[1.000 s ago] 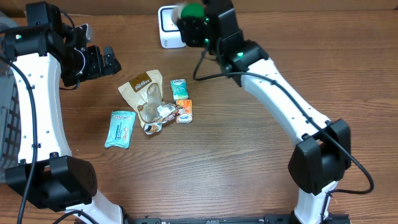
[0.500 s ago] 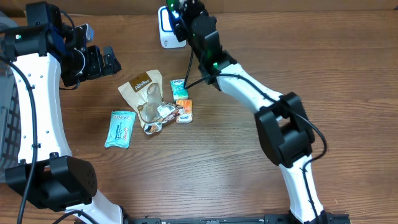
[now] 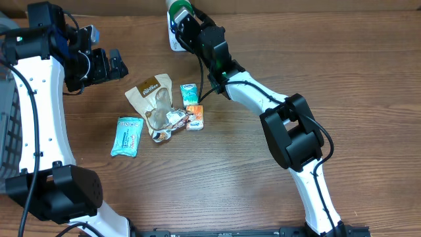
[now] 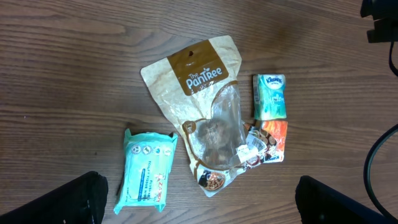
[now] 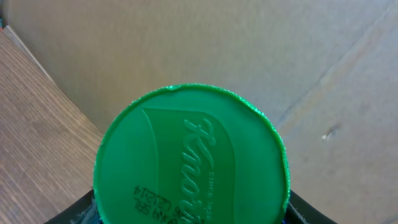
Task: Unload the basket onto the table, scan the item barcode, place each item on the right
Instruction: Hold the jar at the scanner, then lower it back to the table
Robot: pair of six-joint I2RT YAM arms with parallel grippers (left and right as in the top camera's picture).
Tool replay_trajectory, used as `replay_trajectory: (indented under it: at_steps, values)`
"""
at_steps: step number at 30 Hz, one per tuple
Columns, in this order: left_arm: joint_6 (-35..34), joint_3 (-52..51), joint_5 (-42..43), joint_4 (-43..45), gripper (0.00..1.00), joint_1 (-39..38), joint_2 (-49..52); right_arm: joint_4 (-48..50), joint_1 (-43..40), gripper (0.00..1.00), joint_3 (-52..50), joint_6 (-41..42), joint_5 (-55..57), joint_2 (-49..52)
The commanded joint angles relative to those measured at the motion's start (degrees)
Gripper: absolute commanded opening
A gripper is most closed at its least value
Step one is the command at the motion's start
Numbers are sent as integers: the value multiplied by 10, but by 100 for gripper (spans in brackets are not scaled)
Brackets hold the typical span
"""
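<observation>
A jar with a green Knorr lid (image 5: 189, 158) fills the right wrist view, and my right gripper (image 5: 189, 213) is shut on it, black fingers showing at both lower sides. Overhead, the jar (image 3: 176, 8) is held at the table's back edge, right above the white scanner (image 3: 172, 41). No barcode shows in any view. My left gripper (image 3: 117, 66) hangs open and empty at the upper left; in its wrist view the left gripper (image 4: 202, 202) spans the teal wipes pack and the pouch's tip.
A brown PanTree pouch (image 4: 205, 106), a teal wipes pack (image 4: 146, 168), a small tissue pack (image 4: 270, 96) and an orange packet (image 4: 273, 140) lie clustered mid-table. A cardboard wall (image 5: 249, 50) stands behind the table.
My right arm has swung left and toward the back edge, carrying the green-lidded jar from right of the scanner to above it. The left arm and the packets have not moved.
</observation>
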Motion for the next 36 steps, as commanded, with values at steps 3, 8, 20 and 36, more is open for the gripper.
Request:
replay_trajectory:
  at_steps: [3,8,20,36]
  values:
    - [13,2,0,0,100,-4,-14,21,-3,34,11,-22,-7,-4]
    - [13,2,0,0,100,-4,-14,35,9,34,12,-22,-7,-5]
    - [13,2,0,0,99,-4,-14,-166,66,35,12,181,-16,-104]
    - [13,2,0,0,100,-4,-14,-774,79,4,12,410,-81,-291]
